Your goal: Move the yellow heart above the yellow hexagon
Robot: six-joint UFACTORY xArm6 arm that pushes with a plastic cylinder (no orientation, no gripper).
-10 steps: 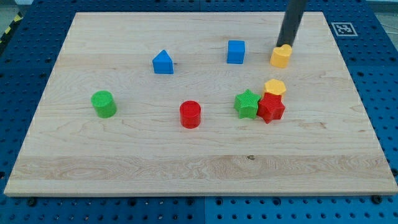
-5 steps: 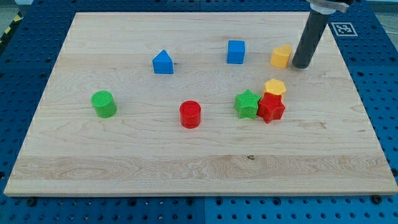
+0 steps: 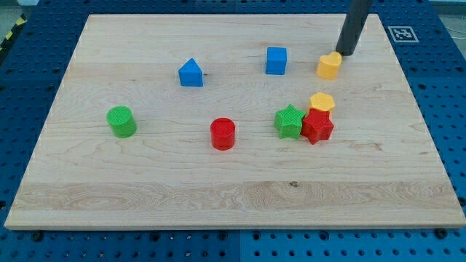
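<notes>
The yellow heart (image 3: 329, 65) lies near the view's upper right of the wooden board. The yellow hexagon (image 3: 321, 102) lies below it, touching the top of a red star (image 3: 317, 126). My tip (image 3: 345, 54) is just to the upper right of the yellow heart, close to its edge; whether it touches cannot be told.
A green star (image 3: 290, 121) sits left of the red star. A blue cube (image 3: 276, 60) is left of the heart. A blue house-shaped block (image 3: 191, 73), a red cylinder (image 3: 223, 134) and a green cylinder (image 3: 121, 121) lie further left. The board's right edge (image 3: 419, 109) is near.
My tip went from the heart's top to its right side, then back up to its upper right. The blocks have barely moved.
</notes>
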